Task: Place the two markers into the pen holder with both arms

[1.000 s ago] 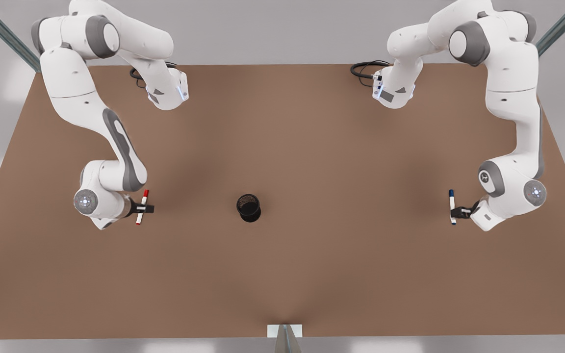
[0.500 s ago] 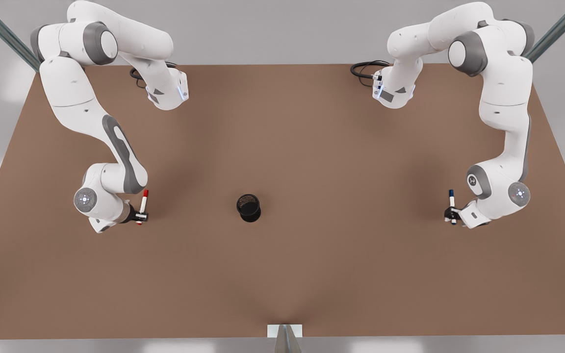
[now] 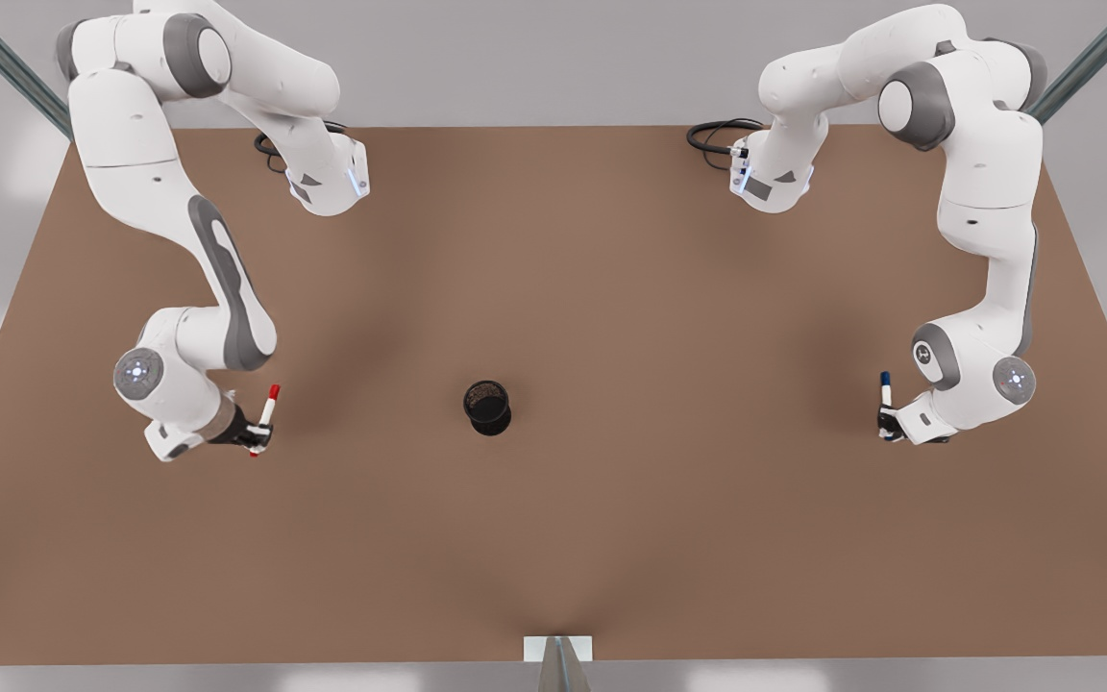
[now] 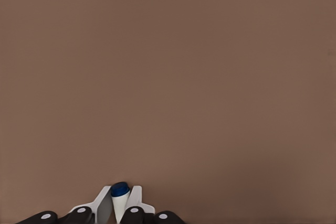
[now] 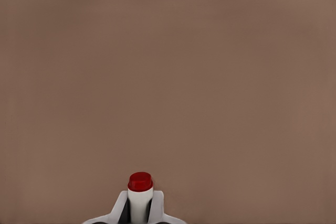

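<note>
Holding one marker each, both arms stand well apart from the pen holder [image 3: 488,407] on the brown table [image 3: 553,538].

At about 9 o'clock of the front view, the right gripper [image 3: 256,437] pinches the red marker [image 3: 266,409] near its lower end; the marker is tilted, its red cap pointing to about 1 o'clock. In the right wrist view the red end [image 5: 140,181] stands between the fingers [image 5: 119,206], pressed from both sides. The black mesh pen holder stands upright just below the table's centre, between the two arms. At about 3 o'clock, the left gripper [image 3: 890,423] pinches the blue marker [image 3: 886,389], whose dark blue cap points to 12 o'clock. The left wrist view shows the blue end [image 4: 120,189] clamped between the fingers [image 4: 103,205].
</note>
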Controlling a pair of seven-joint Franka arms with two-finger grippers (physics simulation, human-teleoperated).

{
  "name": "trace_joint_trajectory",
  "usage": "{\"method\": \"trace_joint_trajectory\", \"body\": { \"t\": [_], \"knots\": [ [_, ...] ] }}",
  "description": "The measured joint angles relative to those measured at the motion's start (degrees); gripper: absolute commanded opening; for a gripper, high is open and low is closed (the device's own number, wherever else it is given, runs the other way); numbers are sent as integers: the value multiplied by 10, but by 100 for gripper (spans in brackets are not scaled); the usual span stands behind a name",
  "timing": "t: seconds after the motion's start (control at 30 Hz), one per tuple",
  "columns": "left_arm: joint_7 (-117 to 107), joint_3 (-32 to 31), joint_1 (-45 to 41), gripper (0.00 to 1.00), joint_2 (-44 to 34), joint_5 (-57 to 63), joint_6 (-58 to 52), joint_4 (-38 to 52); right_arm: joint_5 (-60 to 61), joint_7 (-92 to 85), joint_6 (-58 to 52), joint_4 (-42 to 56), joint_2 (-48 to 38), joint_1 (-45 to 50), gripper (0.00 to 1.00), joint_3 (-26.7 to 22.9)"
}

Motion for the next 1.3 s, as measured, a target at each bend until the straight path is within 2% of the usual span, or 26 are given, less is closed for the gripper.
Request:
{"method": "trace_joint_trajectory", "body": {
  "t": [0.1, 0.27, 0.37, 0.5, 0.73, 0.93, 1.3],
  "knots": [
    [2, 0, -2, 21, -2, 2, 1, 0, 0, -1, -30, 43, -33, 2, 21, 23],
    [-5, -8, -19, 21, -53, 5, -27, 10, 0, -1, -81, 109, -57, 5, 21, 67],
    [-29, -83, -29, 21, -116, 5, -101, 73, -1, 0, -96, 134, -58, 7, 21, 84],
    [-97, -123, -132, 21, -132, 6, -236, 200, -1, 1, -106, 142, -56, 6, 21, 89],
    [-262, -126, -310, 21, -110, 9, -360, 303, -1, 1, -112, 143, -54, 3, 21, 89],
    [-437, -124, -413, 21, -74, 11, -339, 338, -1, 1, -114, 143, -54, 3, 21, 89],
    [-719, -124, -503, 21, -4, 11, -206, 371, -3, 1, -115, 143, -52, 1, 21, 88]
  ]
}}
